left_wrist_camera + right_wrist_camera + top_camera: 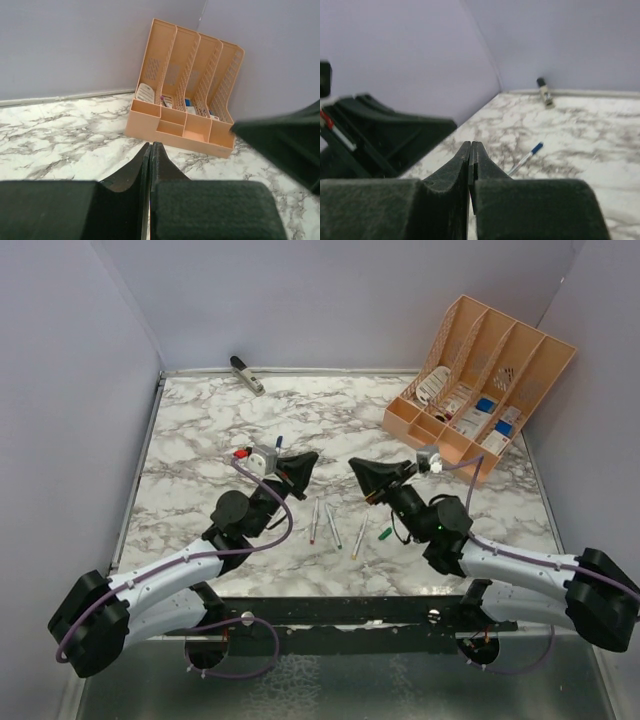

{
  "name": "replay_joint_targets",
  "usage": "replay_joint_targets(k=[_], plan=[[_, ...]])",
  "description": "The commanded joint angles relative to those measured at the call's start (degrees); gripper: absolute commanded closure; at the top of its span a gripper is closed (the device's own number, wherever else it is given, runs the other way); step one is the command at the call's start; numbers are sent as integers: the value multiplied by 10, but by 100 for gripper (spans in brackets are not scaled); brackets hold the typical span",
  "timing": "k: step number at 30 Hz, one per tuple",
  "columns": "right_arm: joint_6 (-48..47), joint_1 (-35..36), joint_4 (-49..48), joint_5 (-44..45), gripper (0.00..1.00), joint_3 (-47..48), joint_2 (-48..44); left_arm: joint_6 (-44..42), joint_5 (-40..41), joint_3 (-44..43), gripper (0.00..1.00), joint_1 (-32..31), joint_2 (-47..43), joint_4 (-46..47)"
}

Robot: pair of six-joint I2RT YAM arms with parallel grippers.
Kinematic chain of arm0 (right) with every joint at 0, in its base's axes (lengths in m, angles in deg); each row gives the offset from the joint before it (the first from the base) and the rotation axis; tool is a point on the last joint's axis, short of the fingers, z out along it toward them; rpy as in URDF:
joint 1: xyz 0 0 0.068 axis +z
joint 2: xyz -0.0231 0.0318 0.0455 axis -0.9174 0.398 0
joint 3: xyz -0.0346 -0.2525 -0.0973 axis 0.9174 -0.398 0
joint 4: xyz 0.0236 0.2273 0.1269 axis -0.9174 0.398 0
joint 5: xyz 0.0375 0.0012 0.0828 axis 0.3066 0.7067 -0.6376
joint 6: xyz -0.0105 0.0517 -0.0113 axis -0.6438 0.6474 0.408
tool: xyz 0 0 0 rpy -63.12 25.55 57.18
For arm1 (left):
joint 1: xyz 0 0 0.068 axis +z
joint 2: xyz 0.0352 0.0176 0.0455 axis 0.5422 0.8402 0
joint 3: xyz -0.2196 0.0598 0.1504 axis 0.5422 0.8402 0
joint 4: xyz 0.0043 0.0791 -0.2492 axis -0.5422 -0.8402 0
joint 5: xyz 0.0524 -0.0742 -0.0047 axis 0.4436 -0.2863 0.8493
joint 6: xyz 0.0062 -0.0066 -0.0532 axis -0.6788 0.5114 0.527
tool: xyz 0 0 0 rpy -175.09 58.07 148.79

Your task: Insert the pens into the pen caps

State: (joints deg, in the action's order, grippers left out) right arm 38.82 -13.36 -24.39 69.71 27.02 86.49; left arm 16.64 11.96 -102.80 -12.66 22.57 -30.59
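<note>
Walls close the table [200,430] on three sides, and the organizer [480,390] fills its far right corner. Left of the organizer and nearer, the left gripper [311,457] and right gripper [353,464] face each other across a small gap. Each has its fingers pressed together, with nothing seen between them. Nearer still lie three pens [315,520], slightly fanned, their long axes running roughly near to far, with a green cap [385,534] beside them. Farther left, a blue-tipped pen [525,159] points at the far wall.
</note>
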Motion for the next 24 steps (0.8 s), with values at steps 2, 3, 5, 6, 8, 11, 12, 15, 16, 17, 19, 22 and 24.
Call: replay_joint_targets(k=[2, 3, 5, 6, 8, 11, 12, 15, 16, 17, 19, 22, 24], plan=[[-180, 1, 99, 162, 96, 97, -52, 12, 23, 8, 100, 1, -12, -16], [-203, 1, 110, 205, 94, 118, -48, 13, 19, 6, 100, 1, -10, -20], [-252, -2, 136, 275, 89, 172, -23, 15, 14, 1, 99, 1, -4, -32], [-274, -8, 155, 286, 86, 203, 1, 16, 11, -2, 96, 1, 1, -38], [-283, -27, 223, 290, 79, 264, 40, 17, 0, -9, 92, 1, 10, -46], [-259, -70, 329, 268, 70, 348, 94, 9, -15, -22, 86, 1, 24, -54], [-240, -92, 364, 254, 68, 372, 110, 5, -16, -28, 85, 1, 28, -58], [-167, -164, 466, 203, 67, 449, 153, -10, -23, -53, 83, 1, 46, -77], [-151, -184, 489, 188, 67, 472, 170, -16, -27, -62, 83, 1, 52, -83], [-139, -205, 511, 180, 67, 495, 185, -21, -29, -70, 82, 1, 58, -87], [-121, -238, 556, 172, 66, 542, 220, -27, -35, -81, 79, 2, 68, -91], [-88, -287, 624, 129, 64, 611, 265, -32, -49, -93, 74, 3, 83, -97], [-52, -328, 662, 81, 58, 646, 289, -30, -56, -99, 72, 3, 95, -101]])
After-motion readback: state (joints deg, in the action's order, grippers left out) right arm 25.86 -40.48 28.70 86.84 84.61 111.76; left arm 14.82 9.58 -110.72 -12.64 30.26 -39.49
